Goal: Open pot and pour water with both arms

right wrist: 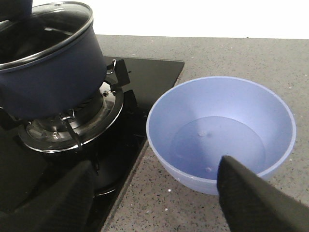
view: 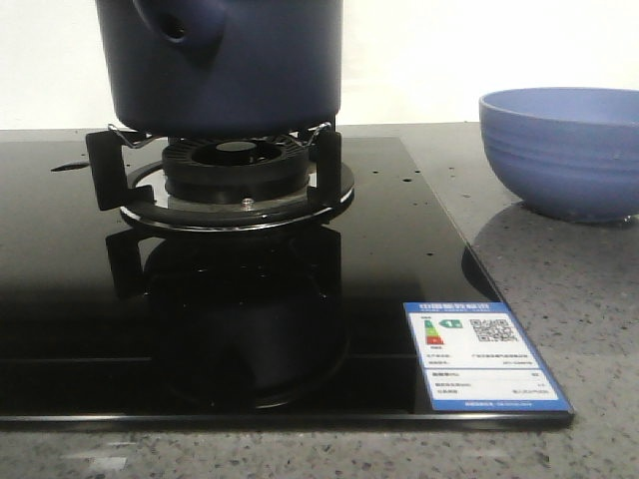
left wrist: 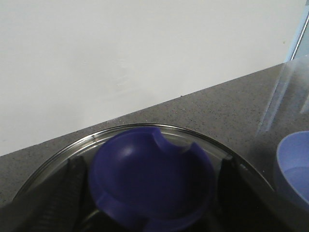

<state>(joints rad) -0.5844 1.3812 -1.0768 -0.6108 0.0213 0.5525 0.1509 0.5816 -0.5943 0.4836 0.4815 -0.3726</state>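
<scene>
While the pot (view: 225, 65) sits upright on the black burner grate (view: 220, 170), its stubby hollow handle (view: 180, 25) points forward and slightly left toward the front camera, round hole showing. Body dark navy, matte, straight-sided; glass lid (right wrist: 46, 29) with metal rim still on. Left claw (left wrist: 149, 193): ribbed black fingers (left wrist: 65, 193) stand apart on either side of the blue lid knob (left wrist: 152, 179); contact cannot be told. Glossy black cooktop (view: 200, 299), energy label (view: 484, 354) at its front right corner. Speckled grey tabletop (view: 589, 299). Periwinkle ribbed bowl (right wrist: 222, 137) right of the cooktop. Right claw (right wrist: 154, 198) spread wide, empty, near the bowl.
</scene>
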